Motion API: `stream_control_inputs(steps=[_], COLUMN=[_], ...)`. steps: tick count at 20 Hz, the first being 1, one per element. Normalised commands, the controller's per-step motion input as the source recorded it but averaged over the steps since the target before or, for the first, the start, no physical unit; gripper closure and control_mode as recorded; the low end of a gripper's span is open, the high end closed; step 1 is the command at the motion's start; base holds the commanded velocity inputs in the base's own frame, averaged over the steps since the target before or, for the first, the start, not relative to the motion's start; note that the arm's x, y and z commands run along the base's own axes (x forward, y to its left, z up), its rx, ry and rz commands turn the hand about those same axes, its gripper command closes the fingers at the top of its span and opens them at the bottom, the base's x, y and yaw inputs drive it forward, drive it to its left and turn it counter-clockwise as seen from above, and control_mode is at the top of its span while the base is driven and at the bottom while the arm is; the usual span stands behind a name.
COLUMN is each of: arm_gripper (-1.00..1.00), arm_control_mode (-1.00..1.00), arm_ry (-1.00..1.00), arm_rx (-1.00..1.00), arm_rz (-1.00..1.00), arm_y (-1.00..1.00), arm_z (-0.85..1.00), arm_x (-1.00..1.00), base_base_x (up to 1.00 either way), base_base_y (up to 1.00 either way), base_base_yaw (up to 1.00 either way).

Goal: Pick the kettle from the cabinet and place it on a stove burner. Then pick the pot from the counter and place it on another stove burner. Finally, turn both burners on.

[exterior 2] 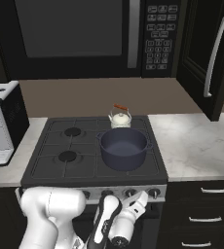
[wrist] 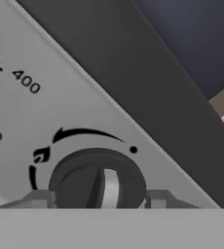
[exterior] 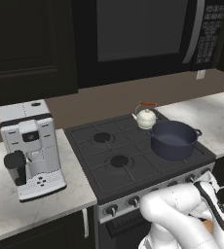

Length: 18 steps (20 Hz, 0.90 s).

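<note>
A black stove sits between two stretches of marbled counter, below a black microwave and beside a tall black cabinet with a silver bar handle. The dark blue pot rests on the stove's front right burner, and the small cream kettle stands on the back right burner just behind it, close to the pot's rim. A white coffee machine occupies the counter left of the stove. The robot's gripper is at the stove's front panel, its fingers spread on either side of a round black knob with a silver grip; whether they touch it cannot be told.
</note>
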Motion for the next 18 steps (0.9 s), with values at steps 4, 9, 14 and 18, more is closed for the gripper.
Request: stream_control_inputs(steps=[4, 9, 14, 18], arm_gripper=[1.0, 1.0, 1.0, 1.0], arm_control_mode=[-1.0, -1.0, -1.0, -1.0], arm_ry=[-0.06, -0.1, -0.11, -0.1], arm_rx=[-0.18, -0.22, -0.23, -0.22], arm_rz=[0.05, 0.04, 0.04, 0.04], arm_y=[0.0, 0.0, 0.0, 0.0], arm_z=[0.1, 0.08, 0.06, 0.02], arm_x=[-0.02, -0.04, -0.09, -0.1], base_base_x=[0.0, 0.0, 0.0, 0.0], base_base_y=[0.0, 0.0, 0.0, 0.0], base_base_yaw=[0.0, 0.0, 0.0, 0.0])
